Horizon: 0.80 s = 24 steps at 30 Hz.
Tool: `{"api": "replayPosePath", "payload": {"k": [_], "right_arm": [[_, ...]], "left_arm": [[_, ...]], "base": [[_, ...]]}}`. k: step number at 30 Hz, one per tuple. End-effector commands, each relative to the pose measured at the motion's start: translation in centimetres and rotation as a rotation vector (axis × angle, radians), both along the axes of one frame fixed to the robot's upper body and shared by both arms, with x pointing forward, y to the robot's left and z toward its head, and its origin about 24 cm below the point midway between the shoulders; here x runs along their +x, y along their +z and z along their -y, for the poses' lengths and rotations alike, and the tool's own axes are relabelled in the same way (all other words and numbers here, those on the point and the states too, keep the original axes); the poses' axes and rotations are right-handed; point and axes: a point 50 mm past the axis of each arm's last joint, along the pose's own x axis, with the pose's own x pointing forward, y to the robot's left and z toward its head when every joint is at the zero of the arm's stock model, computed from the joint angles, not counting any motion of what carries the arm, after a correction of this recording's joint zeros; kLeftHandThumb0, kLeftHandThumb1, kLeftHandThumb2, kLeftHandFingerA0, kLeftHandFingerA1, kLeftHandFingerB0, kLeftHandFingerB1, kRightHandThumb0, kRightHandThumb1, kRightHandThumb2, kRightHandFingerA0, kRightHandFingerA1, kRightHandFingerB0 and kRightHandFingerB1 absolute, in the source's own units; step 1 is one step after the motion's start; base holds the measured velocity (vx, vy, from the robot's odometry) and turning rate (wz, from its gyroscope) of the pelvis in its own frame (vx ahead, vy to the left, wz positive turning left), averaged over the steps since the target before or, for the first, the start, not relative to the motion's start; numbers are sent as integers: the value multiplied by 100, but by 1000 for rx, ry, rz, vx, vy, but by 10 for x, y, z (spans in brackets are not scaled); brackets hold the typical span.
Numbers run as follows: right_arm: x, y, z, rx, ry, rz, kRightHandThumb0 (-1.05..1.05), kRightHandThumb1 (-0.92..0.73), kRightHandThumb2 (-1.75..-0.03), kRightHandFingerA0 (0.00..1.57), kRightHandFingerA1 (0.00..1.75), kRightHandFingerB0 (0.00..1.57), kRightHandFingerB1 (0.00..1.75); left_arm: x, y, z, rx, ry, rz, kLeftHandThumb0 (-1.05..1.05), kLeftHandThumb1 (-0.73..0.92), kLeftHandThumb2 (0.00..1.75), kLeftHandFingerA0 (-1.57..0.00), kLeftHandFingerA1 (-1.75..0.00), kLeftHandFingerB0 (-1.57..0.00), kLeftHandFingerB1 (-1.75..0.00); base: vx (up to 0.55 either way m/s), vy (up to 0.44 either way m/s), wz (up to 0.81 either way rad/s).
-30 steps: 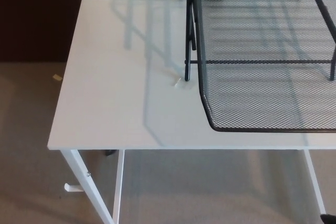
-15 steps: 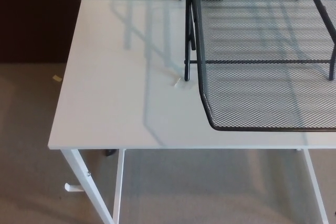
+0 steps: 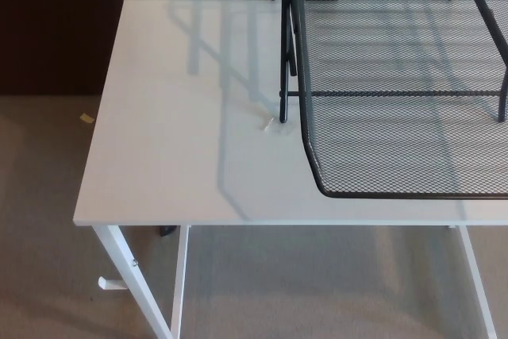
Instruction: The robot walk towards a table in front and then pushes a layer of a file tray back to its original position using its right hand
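A black wire-mesh file tray stands on the right part of a white table. One mesh layer is slid out toward me, its front rim close to the table's near edge. The black frame legs stand behind that rim. Neither of my hands shows in the head view.
The table's white legs run down to a beige carpet. A dark wall or panel fills the upper left. A small yellowish scrap lies on the floor left of the table, and a small pale bit on the tabletop by the frame leg.
The dark thing at the bottom right corner one second ago is gone from view. The picture has crept very slightly; the tray and table stay as they were.
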Motion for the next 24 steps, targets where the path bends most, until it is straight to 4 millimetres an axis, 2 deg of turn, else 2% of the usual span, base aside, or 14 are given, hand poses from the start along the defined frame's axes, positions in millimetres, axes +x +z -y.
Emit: {"api": "replayPosePath", "payload": {"k": [1, 2, 3, 4, 6, 7, 8, 9, 11, 17, 18, 20, 21, 24], "right_arm": [[-3, 69, -50, -562, 163, 579, -67, -38, -76, 13, 52, 19, 46], [4, 67, -51, -571, 170, 550, -60, -45, -55, 8, 41, 21, 32], [12, 65, -53, -585, 178, 514, -60, -45, -55, 8, 41, 21, 32], [16, 63, -54, -594, 180, 492, -67, -40, -73, 2, 39, 10, 40], [25, 60, -55, -607, 186, 457, -62, -38, -75, 2, 36, 10, 39], [36, 56, -55, -617, 186, 435, -59, -48, -55, 0, 41, 15, 29], [44, 52, -56, -622, 184, 414, -59, -37, -72, 3, 30, 10, 36], [50, 48, -56, -625, 181, 397, -59, -37, -72, 3, 30, 10, 36], [55, 45, -57, -637, 177, 376, -54, -42, -55, 0, 36, 12, 28], [69, 36, -61, -671, 172, 341, -54, -45, -54, 0, 40, 11, 30], [75, 34, -62, -678, 168, 334, -57, -37, -70, 4, 33, 9, 36], [77, 33, -62, -684, 165, 332, -57, -37, -70, 4, 33, 9, 36], [85, 30, -62, -707, 154, 320, -53, -43, -54, 4, 39, 13, 31], [95, 26, -62, -748, 130, 295, -55, -42, -54, 5, 39, 13, 31]], "left_arm": [[5, 10, -18, 25, 51, -24, -17, 54, 56, -48, -44, -38, -35], [5, 10, -18, 27, 50, -28, -18, 53, 55, -48, -43, -38, -34], [6, 10, -18, 30, 49, -33, -18, 53, 55, -48, -43, -38, -34], [8, 11, -18, 26, 52, -30, -18, 53, 55, -48, -43, -38, -34], [9, 11, -19, 10, 62, -21, -17, 53, 55, -48, -43, -37, -34], [9, 12, -19, 15, 54, -20, -18, 54, 56, -49, -43, -37, -34], [10, 13, -19, 20, 47, -17, -18, 53, 55, -49, -43, -37, -35], [10, 13, -19, 26, 41, -13, -18, 53, 55, -49, -43, -37, -35], [11, 13, -19, 41, 33, -28, -20, 54, 56, -49, -41, -37, -34], [12, 15, -20, 46, 20, -26, -21, 54, 56, -49, -41, -36, -34], [12, 15, -20, 41, 21, -22, -20, 53, 56, -49, -42, -37, -34], [12, 15, -19, 38, 21, -21, -20, 53, 56, -49, -42, -37, -34], [13, 14, -19, 36, 27, -22, -20, 53, 56, -49, -42, -37, -34], [15, 15, -19, 41, 10, -19, -21, 54, 56, -49, -42, -37, -34]], "base": [[0, 0, 0], [0, 0, 0], [0, 0, 0], [0, 0, 0], [0, 0, 0], [0, 0, 0], [0, 0, 0], [0, 0, 0], [0, 0, 0], [0, 0, 0], [0, 0, 0], [0, 0, 0], [0, 0, 0], [0, 0, 0]]}}
